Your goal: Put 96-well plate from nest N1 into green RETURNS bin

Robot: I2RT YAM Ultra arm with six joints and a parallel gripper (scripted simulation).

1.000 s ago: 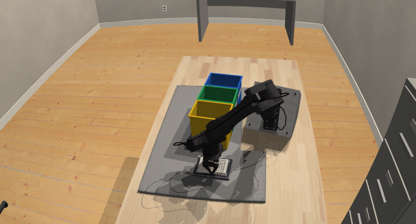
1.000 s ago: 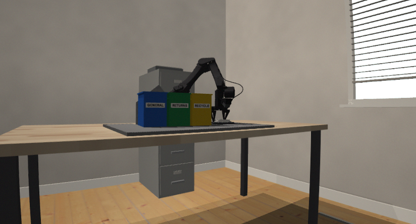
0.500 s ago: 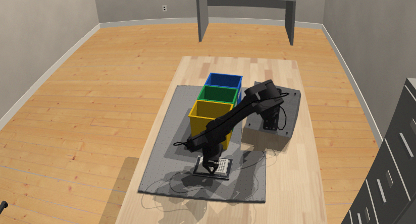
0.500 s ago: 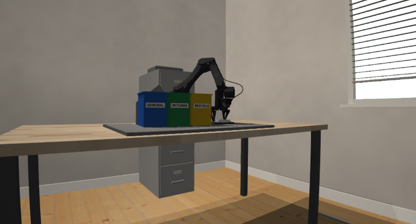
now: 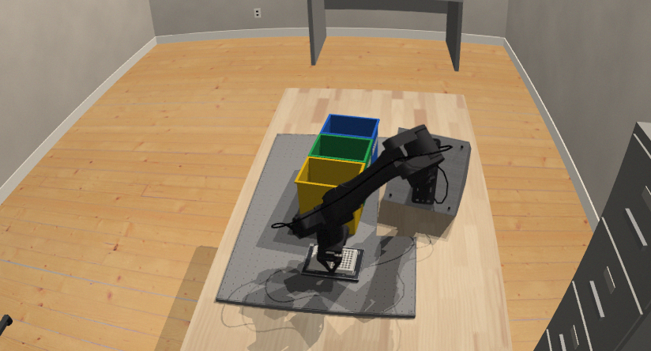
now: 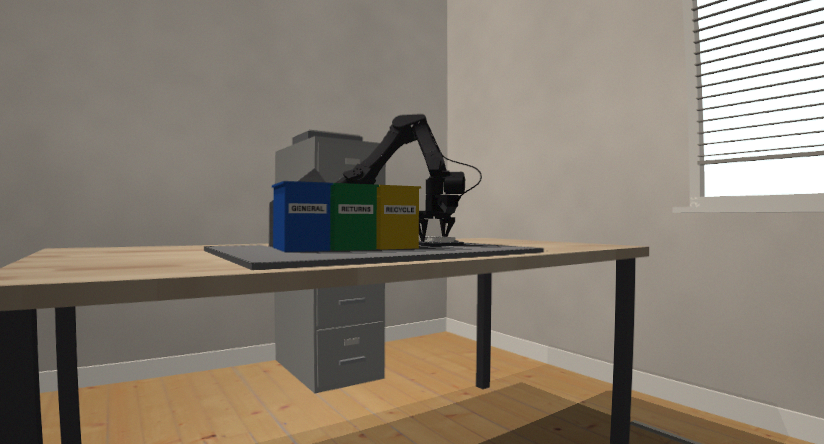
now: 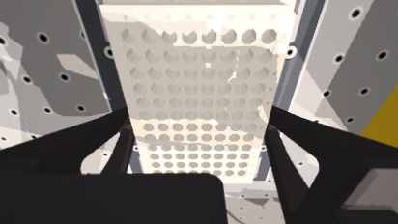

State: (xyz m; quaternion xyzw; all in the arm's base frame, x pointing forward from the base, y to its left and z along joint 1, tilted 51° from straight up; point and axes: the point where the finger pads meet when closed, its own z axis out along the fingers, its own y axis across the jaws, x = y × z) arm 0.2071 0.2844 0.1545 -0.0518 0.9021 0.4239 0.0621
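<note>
The white 96-well plate (image 5: 347, 258) (image 7: 198, 92) lies flat in the dark plate nest (image 5: 352, 277) (image 7: 286, 72) on the grey perforated mat (image 5: 254, 257), in front of the yellow bin. My gripper (image 5: 331, 262) (image 6: 436, 233) (image 7: 199, 112) is down over the plate, its two black fingers pressed against the plate's long sides, shut on it. The green RETURNS bin (image 5: 340, 147) (image 6: 354, 217) stands upright in the middle of a row, between the blue GENERAL bin (image 5: 351, 126) (image 6: 302, 216) and the yellow RECYCLE bin (image 5: 325, 184) (image 6: 397, 216).
The arm reaches from its grey base block (image 5: 423, 184) at the right, passing over the yellow bin's right side. The mat lies on a wooden table (image 5: 460, 266). A grey filing cabinet (image 6: 328, 325) stands behind the table.
</note>
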